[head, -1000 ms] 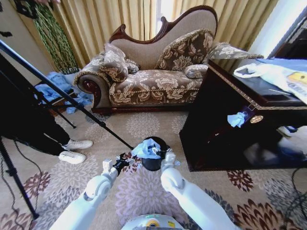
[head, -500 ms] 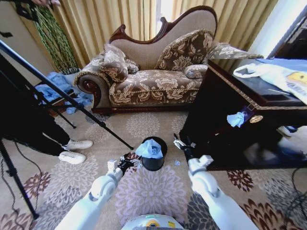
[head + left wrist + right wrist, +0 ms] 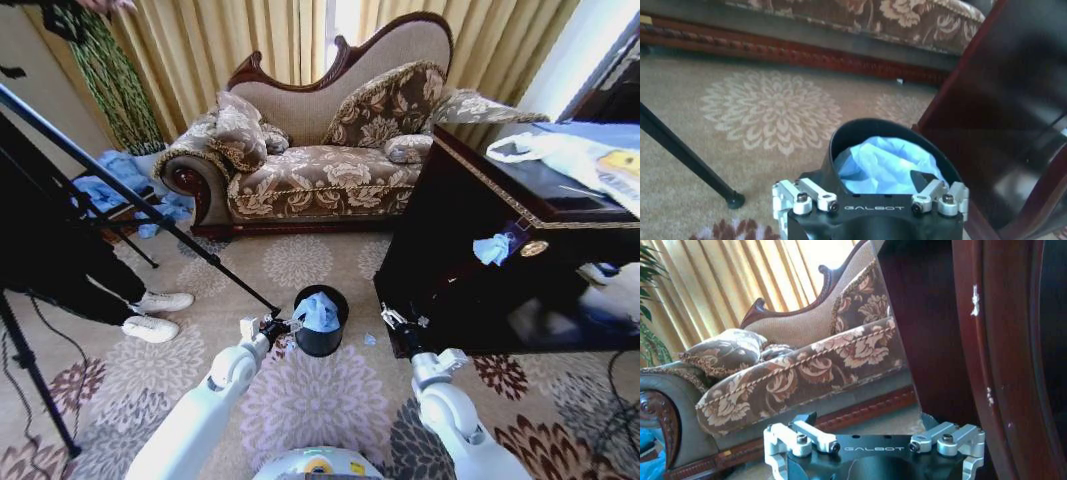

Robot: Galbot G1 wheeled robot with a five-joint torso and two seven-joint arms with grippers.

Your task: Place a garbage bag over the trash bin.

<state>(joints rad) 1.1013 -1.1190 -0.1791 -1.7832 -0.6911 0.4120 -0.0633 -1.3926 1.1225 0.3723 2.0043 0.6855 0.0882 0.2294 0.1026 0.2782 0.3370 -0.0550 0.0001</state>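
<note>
While crinkly garbage bag (image 3: 319, 311) fills round trash bin (image 3: 320, 341)

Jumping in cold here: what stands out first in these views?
The pale-blue garbage bag sits crumpled inside the black trash bin on the floral carpet, not spread over its rim. The left claw hovers open at the bin's left edge. The right claw is off to the right, by the dark wooden desk.

We are seeing a beige carpeted floor with floral medallions (image 3: 300, 262) bearing the small black round trash bin (image 3: 320, 338), a patterned chaise sofa (image 3: 320, 175), a dark wooden desk (image 3: 470, 290) and black tripod legs (image 3: 140, 215).
</note>
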